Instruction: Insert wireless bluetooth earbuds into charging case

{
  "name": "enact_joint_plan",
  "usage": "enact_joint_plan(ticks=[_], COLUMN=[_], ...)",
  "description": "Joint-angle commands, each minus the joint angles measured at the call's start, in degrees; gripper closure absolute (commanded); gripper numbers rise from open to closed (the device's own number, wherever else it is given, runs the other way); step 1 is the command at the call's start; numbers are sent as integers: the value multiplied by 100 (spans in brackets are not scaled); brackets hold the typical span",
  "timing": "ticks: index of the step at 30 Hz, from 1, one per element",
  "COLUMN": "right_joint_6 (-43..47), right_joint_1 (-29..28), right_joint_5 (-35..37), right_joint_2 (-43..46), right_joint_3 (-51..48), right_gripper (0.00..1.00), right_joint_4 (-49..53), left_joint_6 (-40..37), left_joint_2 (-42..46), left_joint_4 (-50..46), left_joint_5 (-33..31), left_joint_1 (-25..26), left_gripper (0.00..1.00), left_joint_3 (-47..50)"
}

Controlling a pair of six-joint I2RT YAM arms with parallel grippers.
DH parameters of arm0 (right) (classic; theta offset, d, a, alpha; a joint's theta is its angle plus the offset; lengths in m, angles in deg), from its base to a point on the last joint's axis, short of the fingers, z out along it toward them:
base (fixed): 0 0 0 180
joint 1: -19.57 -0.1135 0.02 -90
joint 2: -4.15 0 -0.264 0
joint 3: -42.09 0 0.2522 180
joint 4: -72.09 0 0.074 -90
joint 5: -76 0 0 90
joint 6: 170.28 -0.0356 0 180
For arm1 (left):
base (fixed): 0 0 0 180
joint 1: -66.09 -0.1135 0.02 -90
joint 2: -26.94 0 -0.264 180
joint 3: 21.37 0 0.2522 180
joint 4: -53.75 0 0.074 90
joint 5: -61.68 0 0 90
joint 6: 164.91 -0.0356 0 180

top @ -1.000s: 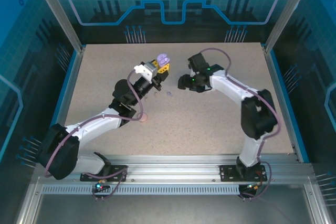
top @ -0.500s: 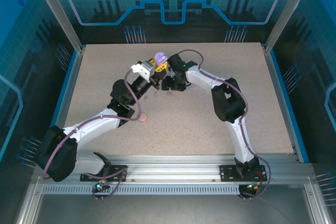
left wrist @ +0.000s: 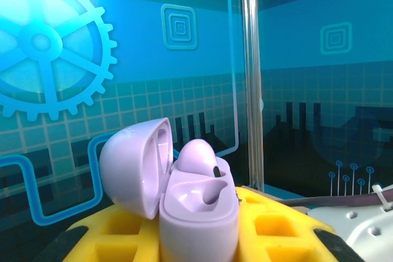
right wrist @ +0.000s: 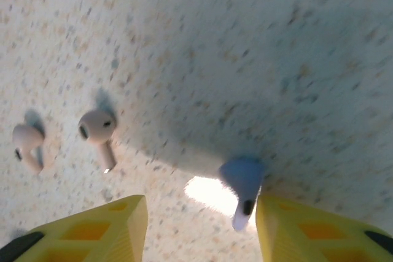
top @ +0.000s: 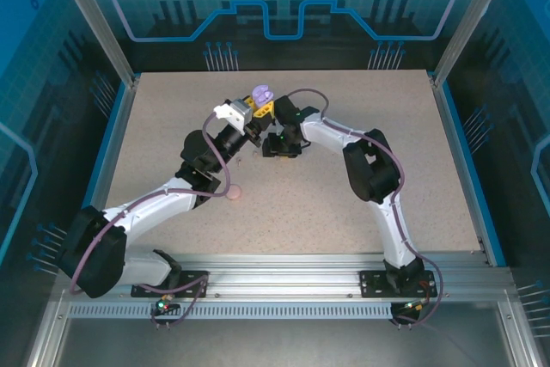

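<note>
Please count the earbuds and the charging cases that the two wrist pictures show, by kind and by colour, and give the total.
Purple earbuds: 2
Pale earbuds: 2
Purple case, lid open: 1
Total: 5

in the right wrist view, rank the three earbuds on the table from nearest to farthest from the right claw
1. purple earbud: between the fingers of the right claw, close to the finger on the view's right.
2. middle pale earbud: up and to the left of the claw.
3. leftmost pale earbud: at the view's left edge, beyond the second.
</note>
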Motion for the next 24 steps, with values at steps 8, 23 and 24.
enact_joint_plan(ticks=[8,23,24], right_joint_6=[-154,-1715,-1646], right_joint_1=[-250,-94,-94], right_joint_5=[509,1022,1008], right_joint_2=[831,140,26], right_joint_3=[-335,512,685], right_gripper=[52,48,48], right_joint_4=[410,543,591], left_joint_6=[239,206,213], left_joint_2=[40,-23,-33], left_joint_4=[180,200,216], left_joint_5=[-39,-44,-44], left_joint_1=[-41,-44,-44], left_gripper=[100,100,100], left_joint_3=[-69,-142,-138])
